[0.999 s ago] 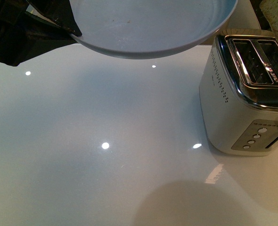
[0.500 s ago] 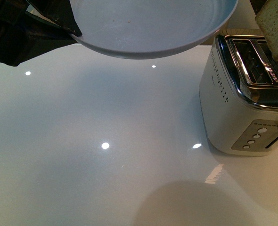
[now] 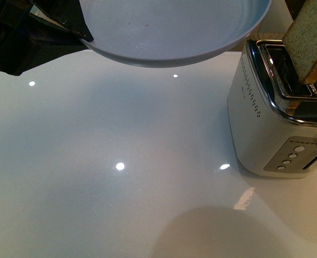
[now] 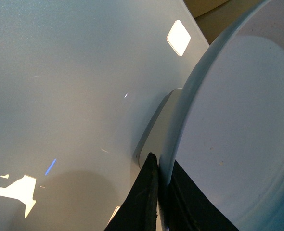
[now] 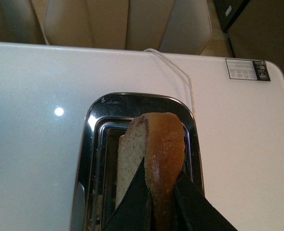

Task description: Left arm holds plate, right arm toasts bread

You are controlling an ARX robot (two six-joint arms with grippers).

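bread point(image 3: 308, 40) comes lower and further in from the top right corner; now tilted over toaster point(image 3: 255, 123) slot; lower edge reaches opening

The plate point(image 3: 174, 32) is plain pale blue-white with a few tiny brown specks. The bread point(image 3: 309, 37) has a light brown, dark-speckled crumb and a darker tan crust. The toaster point(image 3: 255, 123) is silver-white with a shiny chrome top and rows of small dots. The desk point(image 3: 121, 204) is glossy white. The left tool point(image 4: 162, 192) and the right tool point(image 5: 161, 202) are matte black.
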